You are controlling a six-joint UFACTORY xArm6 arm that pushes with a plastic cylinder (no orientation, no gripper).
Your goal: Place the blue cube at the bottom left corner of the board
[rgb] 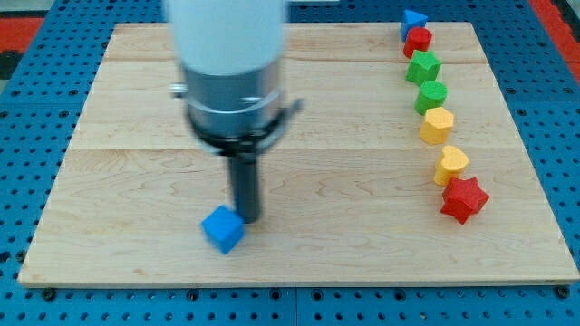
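The blue cube (223,230) lies on the wooden board (118,181) in its lower part, left of the middle and some way right of the bottom left corner. My tip (246,217) is at the cube's upper right edge, touching or almost touching it. The dark rod hangs from the arm's white and grey body above.
A column of blocks runs down the view's right side: a blue block (413,22), a red block (419,40), a green star (423,67), a green block (432,95), a yellow block (437,125), a yellow heart (450,165) and a red star (464,199).
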